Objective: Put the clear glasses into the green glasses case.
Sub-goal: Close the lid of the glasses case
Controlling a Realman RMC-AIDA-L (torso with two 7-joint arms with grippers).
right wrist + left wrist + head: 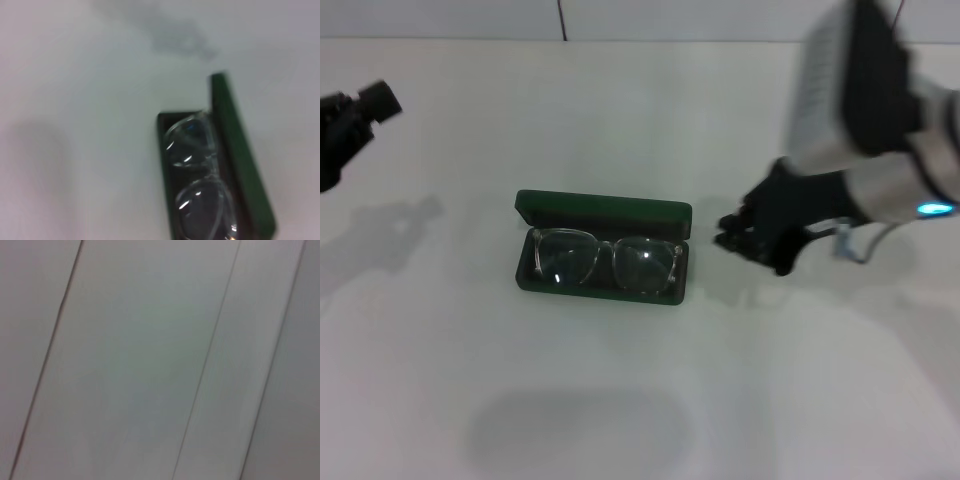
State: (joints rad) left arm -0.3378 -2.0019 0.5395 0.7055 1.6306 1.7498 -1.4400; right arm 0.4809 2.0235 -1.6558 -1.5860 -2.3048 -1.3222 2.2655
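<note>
The green glasses case (pixel 603 212) lies open at the middle of the white table, its lid raised at the far side. The clear glasses (pixel 605 260) rest inside it, lenses up. The right wrist view shows the same case (pixel 240 150) with the glasses (pixel 197 175) in its dark tray. My right gripper (pixel 738 236) hovers just right of the case, clear of it and holding nothing. My left gripper (pixel 350 115) sits far off at the table's left edge, away from the case. The left wrist view shows only bare pale surface.
The white table (pixel 640 400) stretches all around the case. A dark seam (pixel 562 20) runs across the back wall behind the table.
</note>
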